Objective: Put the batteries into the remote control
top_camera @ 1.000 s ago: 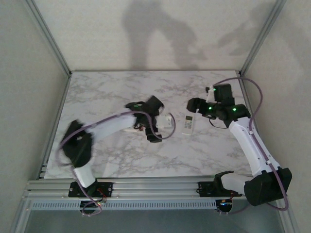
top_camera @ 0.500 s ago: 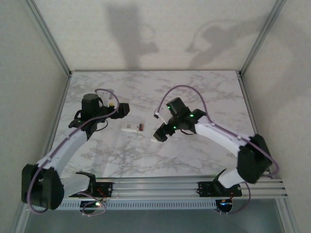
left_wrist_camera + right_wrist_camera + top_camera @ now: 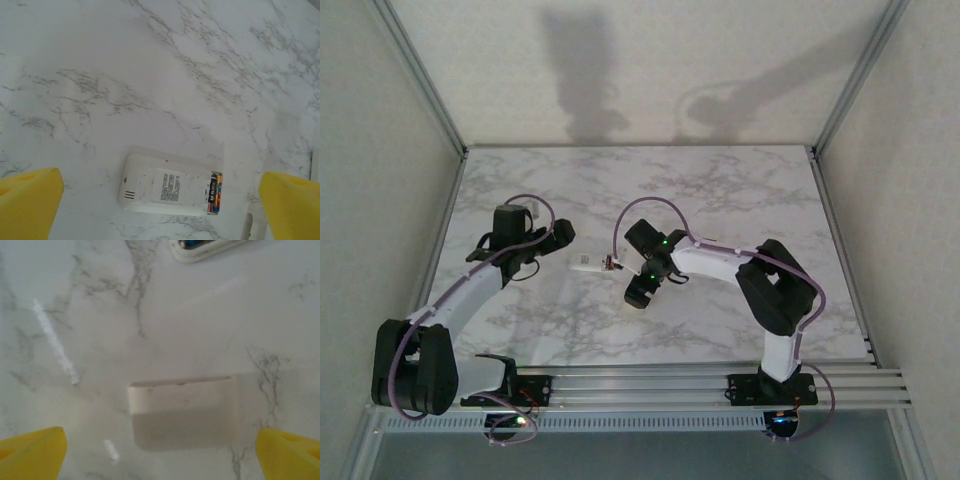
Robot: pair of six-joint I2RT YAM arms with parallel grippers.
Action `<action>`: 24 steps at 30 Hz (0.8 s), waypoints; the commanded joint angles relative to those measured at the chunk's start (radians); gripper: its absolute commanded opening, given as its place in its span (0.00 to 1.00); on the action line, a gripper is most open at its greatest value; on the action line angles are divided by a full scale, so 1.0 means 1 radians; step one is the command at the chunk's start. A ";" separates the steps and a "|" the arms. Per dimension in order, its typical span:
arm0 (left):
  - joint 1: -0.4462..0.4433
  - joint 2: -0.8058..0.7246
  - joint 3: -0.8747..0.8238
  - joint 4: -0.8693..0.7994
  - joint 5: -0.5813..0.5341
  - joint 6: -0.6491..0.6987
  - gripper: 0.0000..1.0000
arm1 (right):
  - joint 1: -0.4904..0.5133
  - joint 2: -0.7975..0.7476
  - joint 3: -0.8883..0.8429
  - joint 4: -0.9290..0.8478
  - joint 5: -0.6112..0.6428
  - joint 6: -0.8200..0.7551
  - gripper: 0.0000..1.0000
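Note:
The white remote control (image 3: 167, 186) lies back side up on the marble, left of centre (image 3: 588, 265). Its battery bay at the right end is uncovered, and the batteries (image 3: 216, 193) sit in it side by side, dark and coppery-orange. My left gripper (image 3: 160, 210) hovers over the remote, open, its yellow fingertips (image 3: 30, 200) wide on both sides. My right gripper (image 3: 162, 457) is open above a loose white battery cover (image 3: 182, 410) that lies flat on the table. The end of the remote (image 3: 205, 247) shows at the top of the right wrist view.
The table is white marble (image 3: 720, 190) with a metal frame around it and a rail along the near edge (image 3: 650, 385). The right arm (image 3: 770, 285) is folded over the middle right of the table, and the left arm (image 3: 470, 290) reaches along the left side.
The remote still lies left of centre. Both arms have swung round: the left gripper sits behind the remote, the right gripper has drawn in over the cover.

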 commanded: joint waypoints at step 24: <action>0.004 0.023 -0.040 -0.049 0.019 0.026 1.00 | 0.007 -0.027 0.048 0.073 -0.060 -0.119 0.57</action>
